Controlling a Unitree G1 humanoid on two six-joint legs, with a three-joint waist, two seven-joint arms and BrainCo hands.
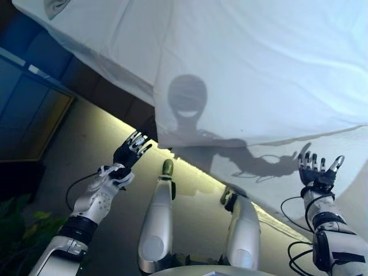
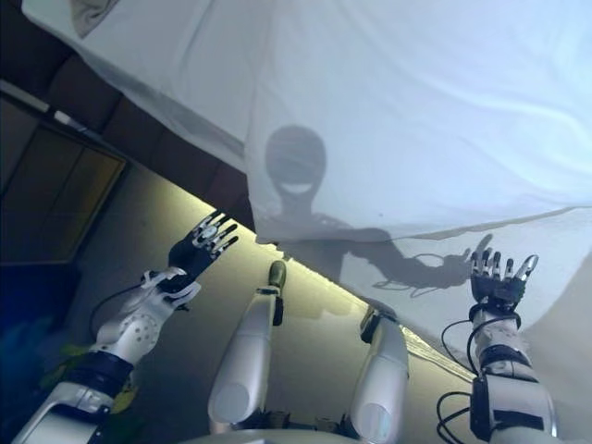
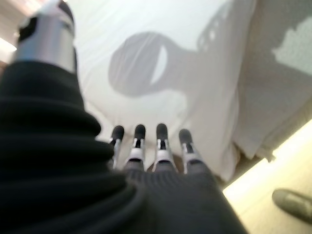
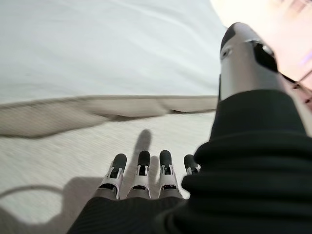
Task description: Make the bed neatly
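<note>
The white duvet [image 1: 247, 63] lies smooth across the bed [image 1: 339, 172], its lower edge running crosswise just beyond the right fingers. The left hand [image 1: 130, 150] and right hand [image 1: 316, 169] hover with fingers spread, holding nothing.

You have a plain white duvet [image 1: 259, 63] with no pattern, draped over a paler cream, finely textured mattress sheet [image 4: 58, 146] near its right edge. The bed base [image 1: 115, 95] beneath is dark brown. The floor [image 1: 92, 144] is a dull yellow-beige. At far left, a dark blue panelled cabinet [image 1: 29, 103].
</note>
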